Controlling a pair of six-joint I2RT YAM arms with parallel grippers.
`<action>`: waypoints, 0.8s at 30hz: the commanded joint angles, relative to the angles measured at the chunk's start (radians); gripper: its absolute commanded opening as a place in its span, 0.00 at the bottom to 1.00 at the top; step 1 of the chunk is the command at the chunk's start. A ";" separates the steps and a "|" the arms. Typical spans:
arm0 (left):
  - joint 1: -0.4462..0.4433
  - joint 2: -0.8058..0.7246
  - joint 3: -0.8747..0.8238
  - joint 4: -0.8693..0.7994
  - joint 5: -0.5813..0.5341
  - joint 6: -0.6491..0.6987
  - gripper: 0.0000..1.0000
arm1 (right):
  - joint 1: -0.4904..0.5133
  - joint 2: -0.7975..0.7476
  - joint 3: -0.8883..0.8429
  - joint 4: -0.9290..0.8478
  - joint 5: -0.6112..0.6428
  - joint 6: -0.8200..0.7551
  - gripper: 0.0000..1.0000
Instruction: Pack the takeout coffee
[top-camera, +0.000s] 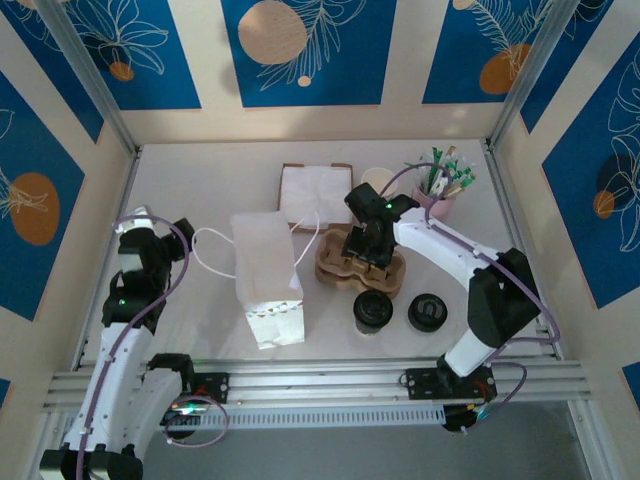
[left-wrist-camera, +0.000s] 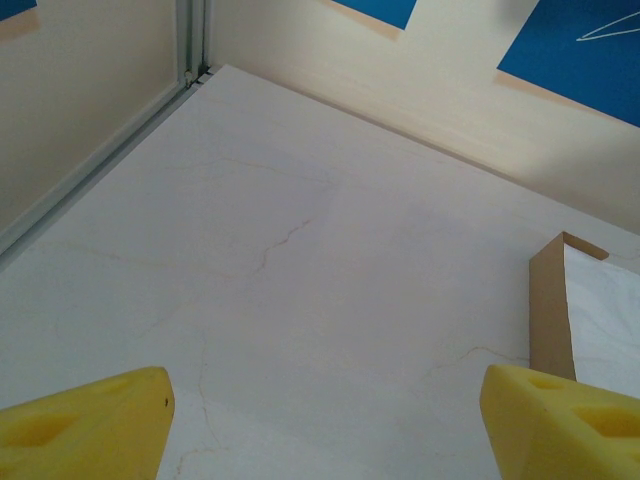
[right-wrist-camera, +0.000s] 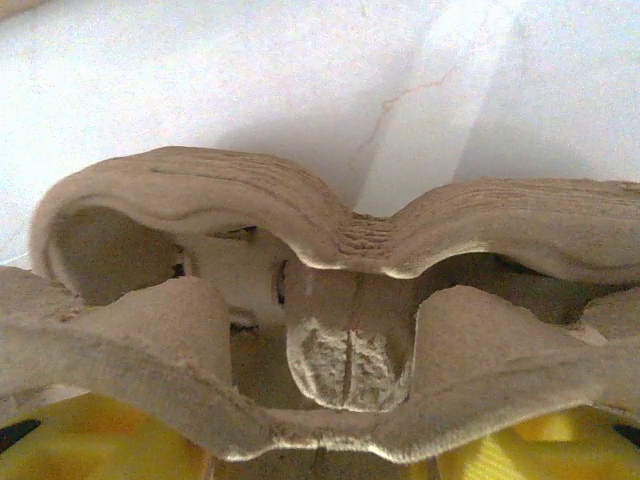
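One takeout coffee (top-camera: 372, 310), a cream cup under a black lid, is standing upright on the table (top-camera: 200, 180) near the front rail, just in front of the pulp cup carrier (top-camera: 340, 270) and apart from it. A black lid (top-camera: 427, 312) is lying just to its right. The right gripper (top-camera: 368, 250) is reaching down onto the middle of the carrier. In its wrist view the yellow fingers (right-wrist-camera: 100, 445) are sitting wide apart on either side of the carrier's near rim (right-wrist-camera: 330, 420), and I cannot tell whether they are pinching it. Both carrier pockets are showing no cup inside.

Left of the carrier, a white paper bag (top-camera: 268, 275) is standing open-end toward the front. Behind it, a brown box of white napkins (top-camera: 315, 192) is resting beside a stack of cream cups (top-camera: 378, 178) and a pink cup of stirrers (top-camera: 440, 195). The left gripper (top-camera: 155, 232) is hanging over bare table at the far left with its fingers (left-wrist-camera: 90, 425) spread wide and nothing between them.
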 joint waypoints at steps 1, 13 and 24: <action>-0.002 -0.006 -0.007 0.018 0.007 0.022 0.80 | 0.005 -0.050 0.033 -0.015 -0.014 -0.039 0.57; -0.002 -0.001 0.153 -0.236 -0.211 0.129 0.88 | 0.006 -0.201 0.029 0.020 -0.011 -0.156 0.57; -0.002 -0.067 0.442 -0.590 0.106 0.025 0.91 | 0.005 -0.236 0.107 -0.023 0.043 -0.229 0.57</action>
